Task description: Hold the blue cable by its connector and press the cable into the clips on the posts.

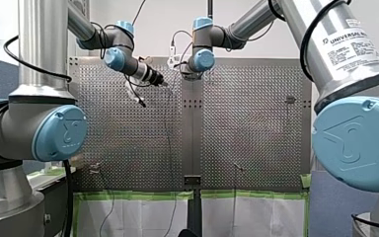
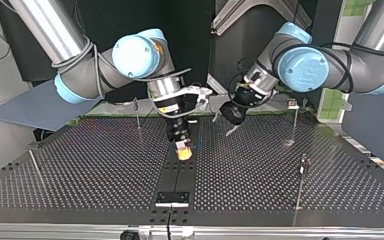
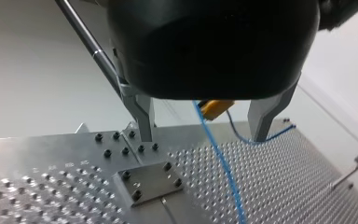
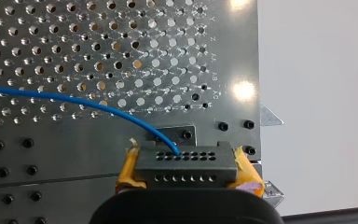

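Over the counter point(image 2: 80, 170), my right jaws gripped the connector point(image 4: 186, 164); my left jaws stood apart around the blue cable point(image 3: 221, 163).

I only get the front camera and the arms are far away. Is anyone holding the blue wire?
Observer: Yes, the right gripper is shut on the black connector, between its yellow pads.
Operator: Where does the wire come out?
Observer: The blue cable leaves a hole in the connector's upper row.
Operator: And the other arm?
Observer: The left gripper is open; the cable shows between its fingers, not gripped.
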Action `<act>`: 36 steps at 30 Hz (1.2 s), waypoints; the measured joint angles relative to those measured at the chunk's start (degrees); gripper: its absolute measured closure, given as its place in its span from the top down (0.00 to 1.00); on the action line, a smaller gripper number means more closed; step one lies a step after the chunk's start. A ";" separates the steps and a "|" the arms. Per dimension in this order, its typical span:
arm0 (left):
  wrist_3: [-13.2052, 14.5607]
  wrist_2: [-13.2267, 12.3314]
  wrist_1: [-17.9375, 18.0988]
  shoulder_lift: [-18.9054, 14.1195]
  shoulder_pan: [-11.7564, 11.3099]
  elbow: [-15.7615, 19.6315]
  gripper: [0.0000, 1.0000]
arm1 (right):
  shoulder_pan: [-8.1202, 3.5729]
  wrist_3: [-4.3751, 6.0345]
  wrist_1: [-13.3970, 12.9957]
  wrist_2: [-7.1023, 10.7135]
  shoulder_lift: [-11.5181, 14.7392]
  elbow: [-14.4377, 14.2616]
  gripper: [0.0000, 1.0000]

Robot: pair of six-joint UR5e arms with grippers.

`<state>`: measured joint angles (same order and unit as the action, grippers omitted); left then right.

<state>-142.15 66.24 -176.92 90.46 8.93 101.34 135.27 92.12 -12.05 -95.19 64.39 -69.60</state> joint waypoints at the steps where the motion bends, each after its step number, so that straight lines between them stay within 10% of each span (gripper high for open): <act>1: -0.46 -0.47 0.02 0.03 0.04 -0.01 1.00 | 0.00 0.00 0.00 0.00 0.00 0.00 0.00; 36: -4.82 -2.04 3.74 5.39 1.36 -2.91 1.00 | 0.15 0.04 0.01 0.34 -0.09 0.01 0.00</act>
<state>-146.97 64.20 -173.18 95.85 10.28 98.44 135.41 92.16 -12.04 -94.85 64.30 -69.59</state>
